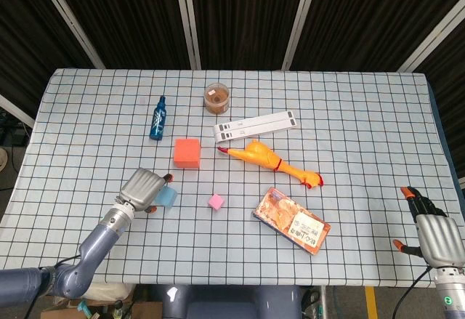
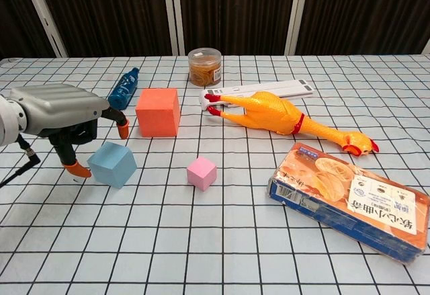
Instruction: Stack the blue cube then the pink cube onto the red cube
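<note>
The blue cube (image 2: 112, 164) (image 1: 167, 197) lies on the checked table, left of the small pink cube (image 2: 201, 173) (image 1: 216, 201). Behind them stands the bigger red cube (image 2: 158, 111) (image 1: 187, 152). My left hand (image 2: 59, 113) (image 1: 142, 190) hovers just left of the blue cube, fingers spread, one orange fingertip (image 2: 78, 170) down beside the cube's left face and another above it. It holds nothing. My right hand (image 1: 433, 236) hovers over the table's near right corner, fingers apart and empty; the chest view does not show it.
A rubber chicken (image 2: 282, 117), a white strip (image 2: 269, 90), a jar (image 2: 204, 66) and a blue bottle (image 2: 123, 88) lie behind the cubes. A snack box (image 2: 349, 199) sits at the front right.
</note>
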### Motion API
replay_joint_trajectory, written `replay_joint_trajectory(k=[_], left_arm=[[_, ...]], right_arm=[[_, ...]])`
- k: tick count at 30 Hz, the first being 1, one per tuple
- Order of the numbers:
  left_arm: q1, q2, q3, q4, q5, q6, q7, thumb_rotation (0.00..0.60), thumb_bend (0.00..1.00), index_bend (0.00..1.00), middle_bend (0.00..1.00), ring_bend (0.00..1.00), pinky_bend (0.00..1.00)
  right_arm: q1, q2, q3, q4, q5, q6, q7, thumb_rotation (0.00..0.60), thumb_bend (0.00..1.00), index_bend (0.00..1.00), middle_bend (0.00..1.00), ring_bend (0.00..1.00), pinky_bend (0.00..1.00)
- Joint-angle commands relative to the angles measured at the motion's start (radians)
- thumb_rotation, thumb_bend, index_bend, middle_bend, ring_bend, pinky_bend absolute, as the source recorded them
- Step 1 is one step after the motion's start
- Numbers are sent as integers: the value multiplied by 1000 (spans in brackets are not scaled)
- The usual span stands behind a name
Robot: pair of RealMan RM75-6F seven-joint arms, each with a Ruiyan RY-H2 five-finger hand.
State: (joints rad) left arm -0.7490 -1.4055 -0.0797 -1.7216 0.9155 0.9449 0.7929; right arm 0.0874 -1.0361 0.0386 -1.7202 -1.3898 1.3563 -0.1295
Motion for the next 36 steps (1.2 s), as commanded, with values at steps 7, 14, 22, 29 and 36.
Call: replay_joint_trajectory(k=[7, 14, 22, 29, 36], left_arm=[[-22, -21, 18, 23, -17, 9, 2, 600, 184, 295, 891, 771, 845], [-38, -36, 32, 39, -31, 6, 0, 600, 223, 346, 892, 771, 848], [-44, -38, 47, 41, -32, 26, 1, 600, 370, 478, 897, 776, 858], [-40, -17, 30, -5, -59, 52, -29, 600, 478, 512, 898, 780, 861], [-50, 89, -32, -181, -165, 67, -81, 600, 498, 526, 900, 784, 863]], right_arm=[[2, 0, 1, 4, 8, -7, 3, 600, 129, 16, 96, 171, 340], [0, 1, -1, 4, 8, -6, 6, 600, 129, 16, 96, 171, 340], [4, 2, 0, 10, 16, -16, 15, 600, 129, 18, 96, 173, 340], [3, 1, 1, 14, 16, -13, 17, 600, 129, 18, 96, 173, 340], [5, -1, -1, 15, 18, -20, 10, 600, 129, 21, 96, 175, 340]])
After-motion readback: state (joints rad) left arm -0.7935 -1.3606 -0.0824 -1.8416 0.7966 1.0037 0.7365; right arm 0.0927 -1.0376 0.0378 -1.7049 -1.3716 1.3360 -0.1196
